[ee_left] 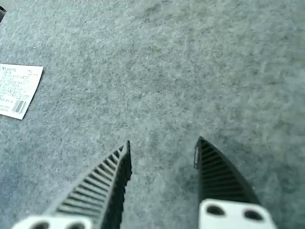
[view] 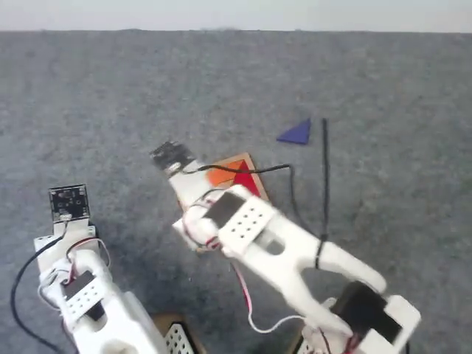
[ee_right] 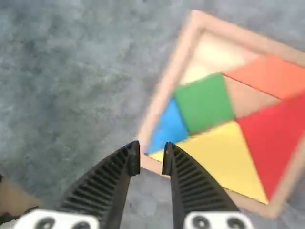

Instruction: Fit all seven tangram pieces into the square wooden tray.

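Pale tray [ee_right: 161, 90] with green piece [ee_right: 205, 102], blue piece [ee_right: 167, 128], yellow piece [ee_right: 224, 155], red piece [ee_right: 276, 138], orange piece [ee_right: 269, 76]; indigo triangle [view: 296, 133] on grey mat [view: 110, 96].

Grey felt-like table cover [view: 110, 88]; pale wall strip [view: 236, 15] behind far edge; printed paper slip [ee_left: 16, 90] on cover.

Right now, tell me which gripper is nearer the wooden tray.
Right. The right gripper hangs at the rim of the wooden tray; the left gripper is over bare carpet, well away.

Left gripper [ee_left: 162, 149] wide, right gripper [ee_right: 150, 153] narrow
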Motion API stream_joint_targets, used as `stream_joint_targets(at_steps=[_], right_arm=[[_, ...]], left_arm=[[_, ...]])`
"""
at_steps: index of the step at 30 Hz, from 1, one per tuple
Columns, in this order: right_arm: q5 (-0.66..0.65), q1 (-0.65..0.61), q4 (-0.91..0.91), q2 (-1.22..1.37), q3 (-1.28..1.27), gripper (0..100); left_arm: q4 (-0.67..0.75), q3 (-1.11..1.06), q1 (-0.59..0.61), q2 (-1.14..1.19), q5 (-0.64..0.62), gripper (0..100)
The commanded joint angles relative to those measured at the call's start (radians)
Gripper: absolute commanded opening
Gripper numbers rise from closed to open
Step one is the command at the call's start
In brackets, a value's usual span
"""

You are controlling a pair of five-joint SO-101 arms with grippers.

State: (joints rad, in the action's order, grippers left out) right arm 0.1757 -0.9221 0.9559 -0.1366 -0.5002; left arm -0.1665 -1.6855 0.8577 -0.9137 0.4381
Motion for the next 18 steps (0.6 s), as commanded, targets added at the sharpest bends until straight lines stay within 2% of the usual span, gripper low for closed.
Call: stream_joint_targets(at_steps=[1,3,6,14,18], right_arm=[[-0.018,0.153,0.005,-0.073,-0.002,9.9],[-0.066,0.236,-0.030,-0.048,-0.003,10.0],[-0.137,0.295,-0.062,0.021,-0.003,9.8],[-0.118,0.424,-0.179,0.150,-0.003,9.8],[-0.123,0.441,-0.174,0.193,-0.003,9.8]], left_arm=[[-0.008,0.016,-0.005,0.008,0.015,20],[-0.008,0.016,-0.005,0.008,0.015,20],[-0.008,0.016,-0.005,0.008,0.015,20],[-0.008,0.016,-0.005,0.008,0.015,20],[-0.008,0.016,-0.005,0.008,0.015,20]])
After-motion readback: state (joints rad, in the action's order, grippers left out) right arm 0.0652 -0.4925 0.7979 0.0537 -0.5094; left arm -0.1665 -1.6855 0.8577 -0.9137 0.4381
